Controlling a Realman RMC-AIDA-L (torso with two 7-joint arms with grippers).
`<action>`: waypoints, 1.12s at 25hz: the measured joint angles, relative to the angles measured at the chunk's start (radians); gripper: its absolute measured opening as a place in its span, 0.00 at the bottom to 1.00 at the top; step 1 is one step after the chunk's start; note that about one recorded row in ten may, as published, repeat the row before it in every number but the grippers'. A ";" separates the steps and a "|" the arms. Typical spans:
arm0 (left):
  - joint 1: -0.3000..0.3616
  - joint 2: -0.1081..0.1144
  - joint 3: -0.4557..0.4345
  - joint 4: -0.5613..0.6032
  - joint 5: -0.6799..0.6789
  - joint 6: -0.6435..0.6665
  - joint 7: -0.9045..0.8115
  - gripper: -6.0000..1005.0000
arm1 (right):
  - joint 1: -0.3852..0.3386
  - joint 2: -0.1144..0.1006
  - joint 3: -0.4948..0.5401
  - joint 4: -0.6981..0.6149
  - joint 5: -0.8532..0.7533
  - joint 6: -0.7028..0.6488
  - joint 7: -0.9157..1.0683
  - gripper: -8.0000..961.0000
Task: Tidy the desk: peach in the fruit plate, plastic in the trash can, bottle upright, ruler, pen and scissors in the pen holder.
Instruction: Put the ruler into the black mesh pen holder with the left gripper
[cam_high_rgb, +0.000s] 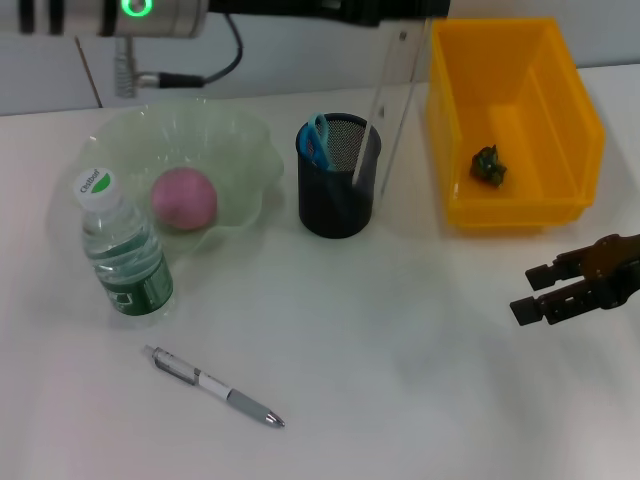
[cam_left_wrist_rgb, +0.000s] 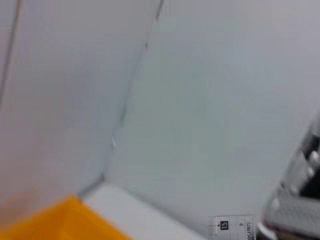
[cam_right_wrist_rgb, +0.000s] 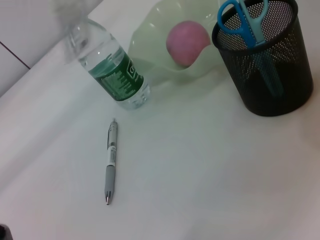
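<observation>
Two arms are on record: the right gripper (cam_high_rgb: 536, 290) hovers low over the white worktop (cam_high_rgb: 400, 380) at 3 o'clock in the head view, its black fingers apart and holding nothing; the left arm crosses the 12 o'clock edge, its gripper holding a clear ruler, though how far that gripper is open I cannot tell. The ruler (cam_high_rgb: 398, 95) hangs tilted in front of the black mesh pen holder (cam_high_rgb: 338, 190), centre, which holds blue-handled scissors (cam_high_rgb: 316, 140). The pink, matt peach (cam_high_rgb: 184, 197) rests in the translucent, wavy-rimmed fruit plate (cam_high_rgb: 250, 140) at 10 o'clock. The clear plastic bottle (cam_high_rgb: 125, 255), green-labelled with a white cap, stands upright just beside the plate at 9 o'clock. A slim grey-and-white pen (cam_high_rgb: 213, 385) lies flat on the worktop at 7 o'clock, well apart from the holder. The rectangular yellow trash can (cam_high_rgb: 585, 120) at 1 o'clock holds a crumpled dark green scrap of plastic (cam_high_rgb: 489, 165). Only the right wrist view shows the scissor blades through the mesh; only the left wrist view shows the ruler's printed end, near a corner of the yellow can and a pale wall.
</observation>
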 joint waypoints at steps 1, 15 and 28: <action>0.000 0.000 0.000 0.000 0.000 0.000 0.000 0.38 | 0.000 0.000 0.000 0.000 0.000 0.000 0.000 0.87; 0.050 -0.005 0.255 -0.378 -0.728 -0.416 0.807 0.38 | 0.013 0.000 0.000 0.003 -0.001 0.007 0.000 0.87; 0.048 -0.006 0.475 -0.530 -1.268 -0.487 1.326 0.38 | 0.014 0.000 -0.001 0.006 -0.001 0.015 -0.001 0.87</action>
